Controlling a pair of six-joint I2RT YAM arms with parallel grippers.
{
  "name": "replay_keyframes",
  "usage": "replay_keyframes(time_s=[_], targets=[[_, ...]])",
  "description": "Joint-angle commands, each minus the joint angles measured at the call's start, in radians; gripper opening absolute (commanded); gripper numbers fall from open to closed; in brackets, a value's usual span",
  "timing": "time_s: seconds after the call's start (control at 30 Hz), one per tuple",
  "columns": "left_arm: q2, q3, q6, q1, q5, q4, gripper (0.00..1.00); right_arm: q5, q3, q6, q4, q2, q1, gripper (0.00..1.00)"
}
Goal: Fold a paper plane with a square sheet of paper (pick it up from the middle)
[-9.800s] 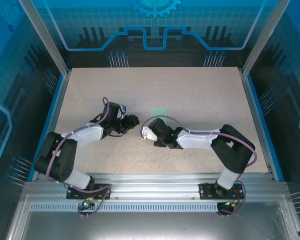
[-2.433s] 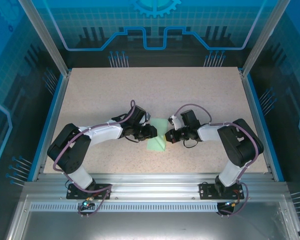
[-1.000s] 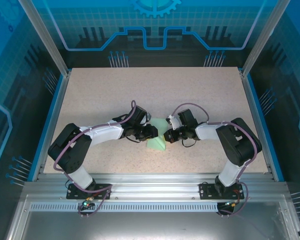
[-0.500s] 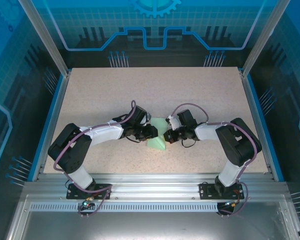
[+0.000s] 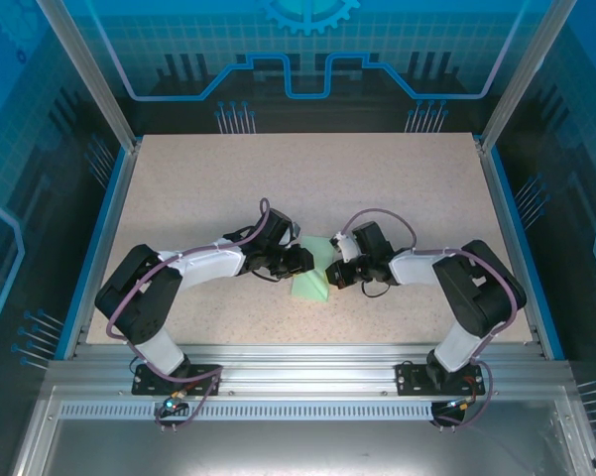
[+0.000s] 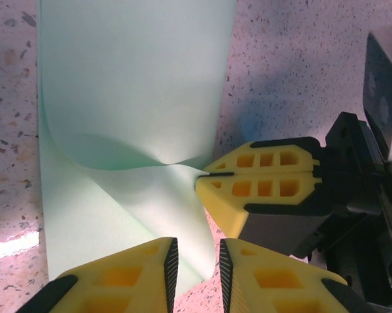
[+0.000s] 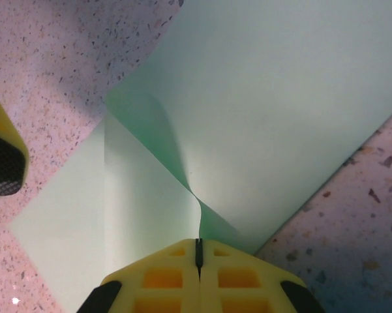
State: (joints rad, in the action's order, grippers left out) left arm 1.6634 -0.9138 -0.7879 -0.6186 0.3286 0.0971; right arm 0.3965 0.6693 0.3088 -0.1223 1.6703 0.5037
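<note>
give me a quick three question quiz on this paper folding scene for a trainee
1. True or false: the right gripper is shut on the paper.
2. The left gripper has its jaws: A) pressed together B) a little apart C) clamped on a cable.
3. Next to the right gripper's pinch, does the paper lie flat or curl up?
Key: 1 true; 2 B; 3 curls up.
</note>
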Motion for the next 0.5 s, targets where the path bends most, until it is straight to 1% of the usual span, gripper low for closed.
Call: replay_keyframes(time_s=[0.0, 0.17, 0.47], targets=[[-0.028, 0.015, -0.026, -0.010, -0.012, -0.020, 0.27, 0.008, -0.016, 0.026, -0.009, -0.053, 0.021, 0.01], [-0.033, 0.031, -0.036, -0.010, -0.015, -0.039, 0.27, 0.002, -0.023, 0.044, -0.004, -0.088, 0.026, 0.01], [-0.039, 0.035, -0.036, -0.011, -0.013, -0.042, 0.27, -0.020, -0.025, 0.034, 0.000, -0.056, 0.028, 0.01]])
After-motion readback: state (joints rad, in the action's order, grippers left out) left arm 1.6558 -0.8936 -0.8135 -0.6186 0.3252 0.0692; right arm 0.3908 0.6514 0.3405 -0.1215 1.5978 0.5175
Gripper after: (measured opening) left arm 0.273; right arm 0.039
